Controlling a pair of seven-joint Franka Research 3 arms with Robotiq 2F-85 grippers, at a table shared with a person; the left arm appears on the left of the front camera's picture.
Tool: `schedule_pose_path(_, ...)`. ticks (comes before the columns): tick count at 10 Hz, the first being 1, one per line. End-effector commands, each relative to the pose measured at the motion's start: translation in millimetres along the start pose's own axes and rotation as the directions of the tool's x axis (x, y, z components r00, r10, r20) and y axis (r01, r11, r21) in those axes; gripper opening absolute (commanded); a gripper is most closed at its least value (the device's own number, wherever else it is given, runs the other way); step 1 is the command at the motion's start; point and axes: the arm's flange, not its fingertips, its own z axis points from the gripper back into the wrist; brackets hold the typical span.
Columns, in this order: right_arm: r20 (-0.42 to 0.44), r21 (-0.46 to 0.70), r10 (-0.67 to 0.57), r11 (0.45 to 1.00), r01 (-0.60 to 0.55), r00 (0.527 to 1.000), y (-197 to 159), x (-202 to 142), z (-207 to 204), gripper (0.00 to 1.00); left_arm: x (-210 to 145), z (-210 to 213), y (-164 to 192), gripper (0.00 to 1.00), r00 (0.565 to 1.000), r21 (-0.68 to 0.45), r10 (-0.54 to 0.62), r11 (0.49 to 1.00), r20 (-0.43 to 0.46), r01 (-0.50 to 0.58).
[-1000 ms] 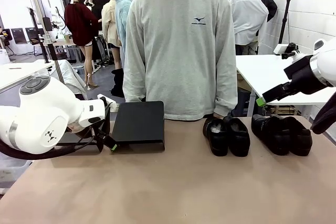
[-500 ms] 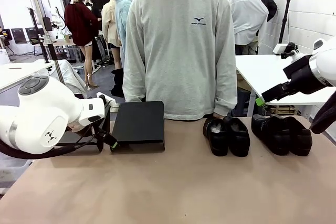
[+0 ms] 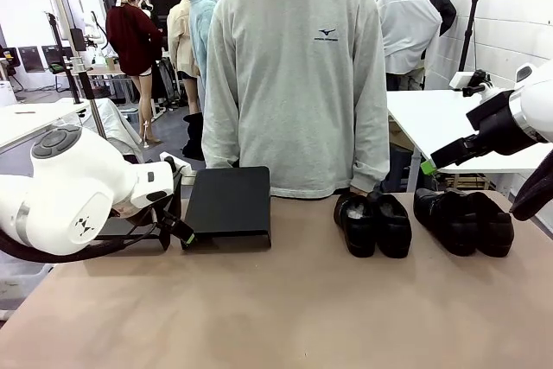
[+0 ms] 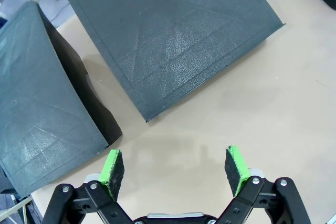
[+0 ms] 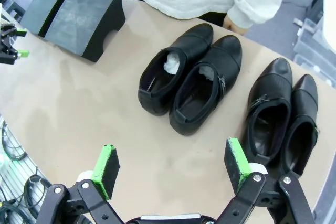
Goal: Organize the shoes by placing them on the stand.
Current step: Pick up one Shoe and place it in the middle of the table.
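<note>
Both pairs of jaws stand wide apart, holding nothing. The left gripper [image 4: 176,167] hovers over the table [image 4: 262,108] just beside the black stand [image 4: 173,40]. The right gripper [image 5: 170,169] hangs above the shoes [image 5: 223,59], two pairs side by side on the table, apart from the stand.

Front cam sits low at the robot's edge of the table [image 3: 285,317], facing the person [image 3: 298,75] across it. Left wrist cam looks down close on the stand [image 4: 173,40] (tight shot); right wrist cam, higher up, shares stand and shoes [image 5: 223,56] w/ front.
</note>
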Motion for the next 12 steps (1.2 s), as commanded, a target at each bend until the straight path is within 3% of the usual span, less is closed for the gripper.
schedule_pose_path(1,0.007,0.020,-0.002,1.000,0.002,1.000,-1.3,-0.5,-1.3,1.00,-0.6,1.4,2.3,1.00,1.000,0.001,-0.002,1.000,-0.009,0.002)
schedule_pose_path(4,0.007,0.020,-0.002,1.000,0.002,1.000,-1.3,-0.5,-1.3,1.00,0.0,0.0,0.0,1.00,1.000,0.000,0.000,1.000,0.000,0.000)
schedule_pose_path(5,0.007,0.020,-0.002,1.000,0.002,1.000,-1.3,-0.5,-1.3,1.00,2.5,19.8,13.7,1.00,0.998,0.069,-0.056,0.996,0.035,0.054)
schedule_pose_path(7,0.007,0.020,-0.002,1.000,0.002,1.000,-1.3,-0.5,-1.3,1.00,3.9,71.2,54.3,1.00,0.997,0.031,-0.073,0.997,0.007,0.073)
schedule_pose_path(10,0.007,0.020,-0.002,1.000,0.002,1.000,-1.3,-0.5,-1.3,1.00,-16.1,114.6,104.3,1.00,0.991,-0.102,-0.137,0.985,-0.004,0.136)
schedule_pose_path(12,0.007,0.020,-0.002,1.000,0.002,1.000,-1.3,-0.5,-1.3,1.00,-39.4,147.5,133.3,1.00,0.980,-0.298,-0.141,0.938,0.139,0.177)
